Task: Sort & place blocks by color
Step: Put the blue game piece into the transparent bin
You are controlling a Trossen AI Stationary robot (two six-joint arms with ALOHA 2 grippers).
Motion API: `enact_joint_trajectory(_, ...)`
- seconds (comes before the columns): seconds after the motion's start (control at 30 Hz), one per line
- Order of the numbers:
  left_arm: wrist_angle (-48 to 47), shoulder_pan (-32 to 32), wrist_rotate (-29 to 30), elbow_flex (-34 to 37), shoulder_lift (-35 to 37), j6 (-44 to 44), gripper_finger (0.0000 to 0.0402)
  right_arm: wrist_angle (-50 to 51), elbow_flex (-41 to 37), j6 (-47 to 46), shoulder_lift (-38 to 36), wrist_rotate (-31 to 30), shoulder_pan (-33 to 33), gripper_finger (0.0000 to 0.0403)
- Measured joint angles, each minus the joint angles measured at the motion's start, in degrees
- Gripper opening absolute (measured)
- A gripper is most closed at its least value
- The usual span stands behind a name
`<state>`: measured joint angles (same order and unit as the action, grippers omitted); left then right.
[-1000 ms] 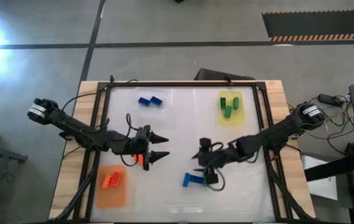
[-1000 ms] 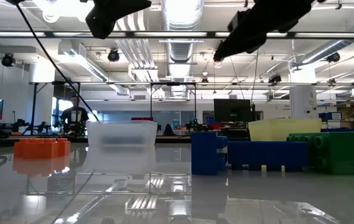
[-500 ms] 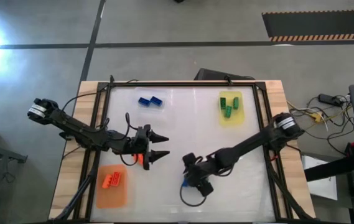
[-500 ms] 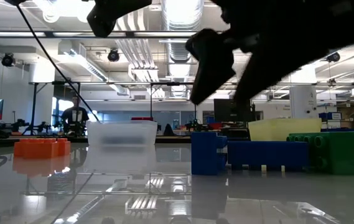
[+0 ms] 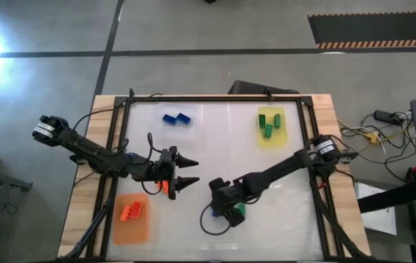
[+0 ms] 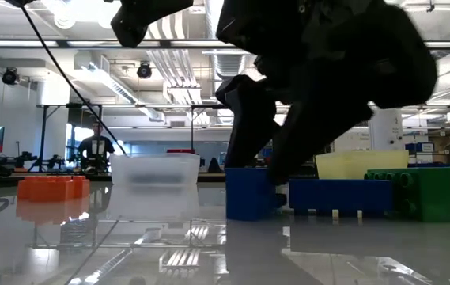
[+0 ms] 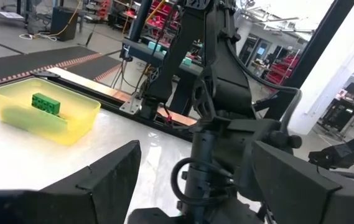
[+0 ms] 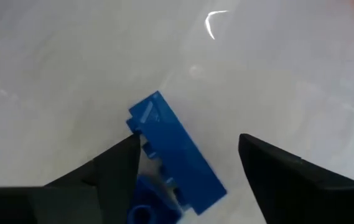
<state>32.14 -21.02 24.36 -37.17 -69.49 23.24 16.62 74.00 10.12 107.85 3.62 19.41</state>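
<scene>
My right gripper [image 5: 217, 208] is open and low over the table's near middle. A blue block [image 8: 177, 155] lies flat between its fingers, with a second blue piece [image 8: 142, 211] beside it. In the low view the gripper [image 6: 276, 158] stands over the nearer blue block [image 6: 248, 194], beside a long blue one [image 6: 339, 198] and a green one [image 6: 414, 194]. My left gripper [image 5: 196, 170] hovers open and empty left of centre. Other blue blocks [image 5: 177, 118], green blocks [image 5: 268, 123] and orange blocks [image 5: 133, 210] lie on their mats. My right gripper comes down slanting from the table's right, its open fingers on either side of the blue block. One finger [image 8: 111, 177] lies against the block's studded side near one end [image 8: 140, 144]. The other finger stands apart from it. The block rests flat on the table.
A yellow tray [image 5: 284, 135] sits far right, a clear mat [image 5: 191, 124] far left and an orange mat [image 5: 131, 228] near left. A small orange bit [image 5: 165, 187] shows under my left gripper's body. Open white table lies between the mats. A black frame [image 5: 215, 98] borders the table.
My right gripper has swung toward the table's left and near edge and come down over the blue blocks. The nearer blue block has slid a little toward the left, while the long blue and green ones have stayed put.
</scene>
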Motion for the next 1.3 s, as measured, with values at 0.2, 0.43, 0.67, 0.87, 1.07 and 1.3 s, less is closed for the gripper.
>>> enact_joint_trajectory(0.2, -0.03, 0.00, 0.01, 0.00, 0.00, -0.02, 0.0288, -0.66, -0.04, -0.58, 0.07, -0.02, -1.66, 0.0195)
enact_joint_trajectory(0.43, -0.04, 0.00, 0.02, -0.07, 0.00, -0.15, 0.0288, -0.75, -0.09, -2.06, 0.07, 0.03, -3.64, 0.0092)
enact_joint_trajectory(0.67, -0.02, 0.00, 0.00, -0.04, 0.00, -0.16, 0.0288, -0.38, -0.24, -0.54, 0.20, 1.29, -4.68, 0.0012)
enact_joint_trajectory(0.87, -0.04, 0.00, 0.00, -0.04, 0.00, -0.19, 0.0288, -0.53, -0.17, 0.16, -0.17, 1.03, -5.12, 0.0014)
enact_joint_trajectory(1.07, -0.09, 0.00, 0.00, 0.00, 0.00, -1.21, 0.0288, 0.19, -0.17, -1.51, -2.84, -7.94, -6.17, 0.0056)
enact_joint_trajectory(1.3, 0.00, 0.04, 0.16, 0.00, 0.32, -3.11, 0.0288, -1.89, -0.22, -14.31, -3.35, -11.33, -10.29, 0.0167)
